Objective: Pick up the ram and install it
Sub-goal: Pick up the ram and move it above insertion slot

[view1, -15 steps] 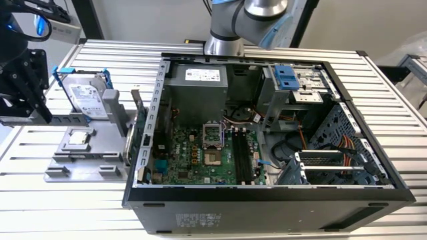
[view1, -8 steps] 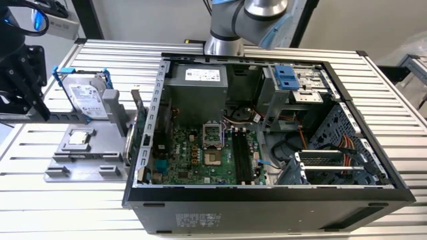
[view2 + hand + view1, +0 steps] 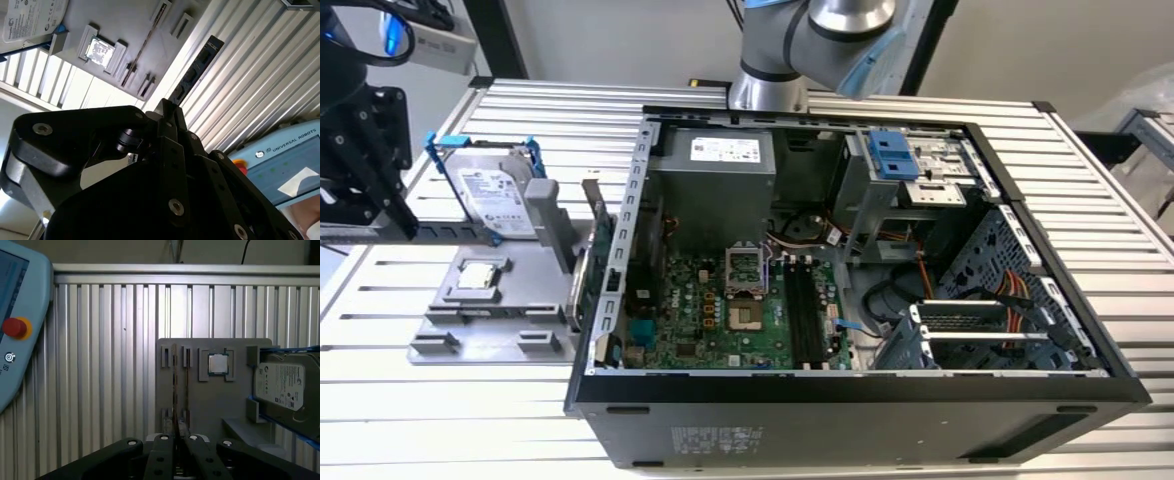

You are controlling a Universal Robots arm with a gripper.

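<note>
— What is hard to make out from your seat?
— In the exterior view your gripper (image 3: 360, 160) is cut off at that view's left edge. It hangs beside the gray fixture tray (image 3: 494, 320), well apart from the open computer case (image 3: 854, 395). In the first wrist view the ram (image 3: 174, 385) stands edge-on as a thin line, so its chips are hidden. Its near part disappears between the fingers (image 3: 162, 455).
— And the gripper itself?
— Your jaws are drawn in narrow and clamp the ram near its middle. In the second wrist view the ram (image 3: 196, 70) juts out past the fingertips over the ribbed aluminium table (image 3: 250, 75), apart from the tray, with black chips along its face. The hard drive (image 3: 282, 385) and the processor chip (image 3: 218, 364) sit in the tray.
</note>
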